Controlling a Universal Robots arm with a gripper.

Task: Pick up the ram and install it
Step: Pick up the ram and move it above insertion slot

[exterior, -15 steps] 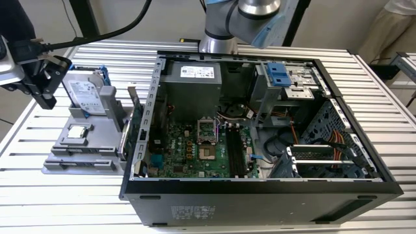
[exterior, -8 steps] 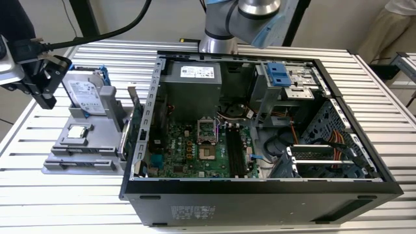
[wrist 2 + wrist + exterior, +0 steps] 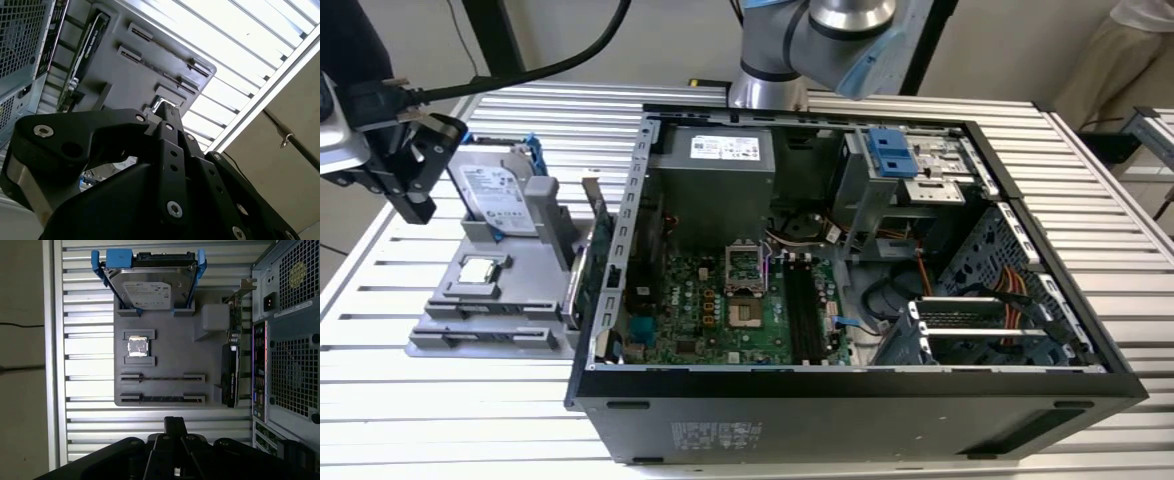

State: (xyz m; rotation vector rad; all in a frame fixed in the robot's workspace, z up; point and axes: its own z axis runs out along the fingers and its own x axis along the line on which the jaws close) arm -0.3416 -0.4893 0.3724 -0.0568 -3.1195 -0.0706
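Note:
My gripper (image 3: 416, 205) hangs above the table at the exterior view's left, beside the grey parts holder (image 3: 480, 300). Its black fingers meet at the tips in both wrist views (image 3: 162, 105) (image 3: 175, 421), shut with nothing between them. The holder's two long slots (image 3: 162, 377) (image 3: 162, 399) show just thin dark lines. The ram is hidden or out of view. The open computer case (image 3: 854, 390) lies in the middle, its motherboard (image 3: 720, 310) exposed with long dark memory slots (image 3: 798, 312).
On the holder sit a silver hard drive in a blue bracket (image 3: 150, 285), a small square CPU chip (image 3: 137, 346) and an upright black expansion card (image 3: 231, 370). The case's rear panel (image 3: 290, 340) is close by. The robot base (image 3: 767, 80) stands behind the case.

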